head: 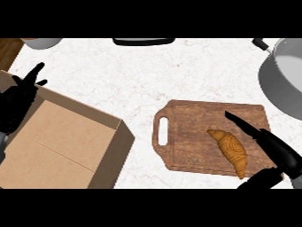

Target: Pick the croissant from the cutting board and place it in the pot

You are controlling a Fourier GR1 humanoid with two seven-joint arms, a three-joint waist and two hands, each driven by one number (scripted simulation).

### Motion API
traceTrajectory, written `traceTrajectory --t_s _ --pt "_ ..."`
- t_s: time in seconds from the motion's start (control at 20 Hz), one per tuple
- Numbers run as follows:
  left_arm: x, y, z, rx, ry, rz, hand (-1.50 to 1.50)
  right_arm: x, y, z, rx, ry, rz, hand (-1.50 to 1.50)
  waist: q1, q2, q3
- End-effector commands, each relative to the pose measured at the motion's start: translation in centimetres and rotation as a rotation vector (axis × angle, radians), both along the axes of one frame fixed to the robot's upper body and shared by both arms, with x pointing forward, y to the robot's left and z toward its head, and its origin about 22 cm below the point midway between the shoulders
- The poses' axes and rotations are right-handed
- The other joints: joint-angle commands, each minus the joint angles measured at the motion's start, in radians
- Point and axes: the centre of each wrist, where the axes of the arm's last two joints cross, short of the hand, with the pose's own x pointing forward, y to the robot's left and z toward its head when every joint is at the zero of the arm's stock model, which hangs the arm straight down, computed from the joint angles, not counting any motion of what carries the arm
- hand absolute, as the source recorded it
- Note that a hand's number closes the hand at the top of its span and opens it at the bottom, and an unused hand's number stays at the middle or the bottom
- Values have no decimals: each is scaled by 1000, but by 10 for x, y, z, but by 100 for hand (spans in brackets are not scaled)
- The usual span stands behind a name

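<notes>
The croissant [231, 151] lies on the cutting board [192, 133], in the right half of the board, with its long axis running from upper left to lower right. It is just to the left of the right hand [288, 160], in the space between the long fingers [246, 124] and the thumb. The right hand is open: its fingers are straight and stretched out along the right side of the croissant, pointing away from the robot and a little to the left, and the thumb is set apart from them, near the lower tip of the croissant. A narrow strip of board shows between the fingers and the pastry; whether the thumb touches the tip, I cannot tell. The handle slot of the board is on the far side of the croissant from this hand, to the left. The pot [289, 84] stands beyond the fingertips and to their right, on the white counter [146, 80], apart from the board, and it is partly cut by the view's edge. Well to the left of the right hand there is an open cardboard box [61, 142], and above its left edge the left hand [13, 99] rests with relaxed fingers pointing up, holding nothing. Beyond the left hand, at the far edge, a pale bowl [42, 42] shows only in part.
</notes>
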Motion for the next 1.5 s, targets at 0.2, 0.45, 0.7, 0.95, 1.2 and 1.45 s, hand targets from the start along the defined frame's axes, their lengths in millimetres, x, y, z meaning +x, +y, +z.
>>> traceTrajectory --t_s 0.2,0.45,0.7,0.95,1.2,1.45 --pt "-33 -64 -68 -180 168 -135 0 -2 0 -28 163 76 -15 -150 13 22 -39" --pt "-30 -68 -70 -176 170 -141 0 0 -7 -48 206 130 -38 -150 14 28 -39" --pt "-28 -59 -63 -166 161 -130 0 -6 -1 -69 208 144 -9 150 20 18 -39" --pt "-20 -66 -59 -176 164 -134 0 8 -10 -75 179 81 43 150 25 27 -37" --pt "-31 -59 -66 -176 157 -149 0 -9 -10 -103 278 109 17 150 36 22 -37" --pt "-25 -51 -58 -159 169 -86 0 -24 -111 -82 346 -51 -263 150 -38 20 -35"
